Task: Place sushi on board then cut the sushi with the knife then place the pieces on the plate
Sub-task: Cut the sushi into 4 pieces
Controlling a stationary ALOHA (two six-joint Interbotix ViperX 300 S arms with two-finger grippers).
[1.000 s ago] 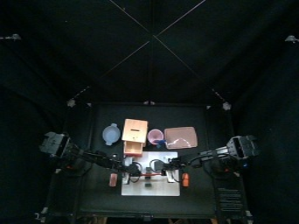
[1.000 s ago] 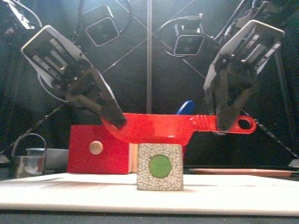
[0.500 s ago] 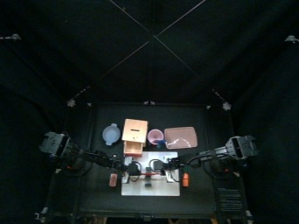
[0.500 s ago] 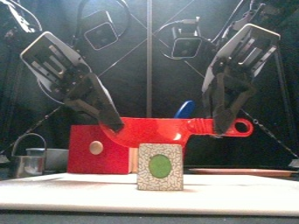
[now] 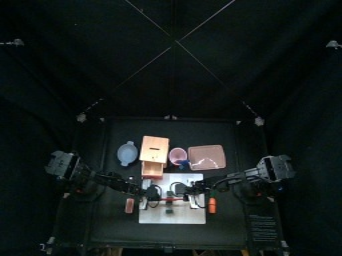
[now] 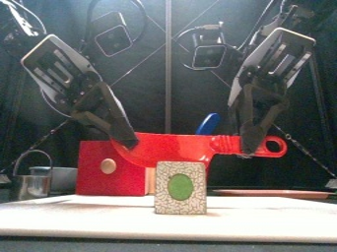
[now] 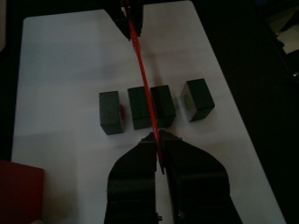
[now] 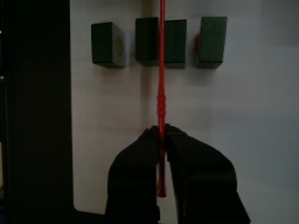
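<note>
Clenching one red plastic knife (image 6: 198,145) between them, the left arm's fingers (image 7: 132,171) pinch its blade end and the right arm's fingers (image 8: 138,166) its ringed handle. Its thin edge crosses the sushi roll (image 7: 152,107): four dark green rectangular blocks in a row on the smooth white cutting board (image 7: 70,79), the middle two touching, the outer two apart.
</note>
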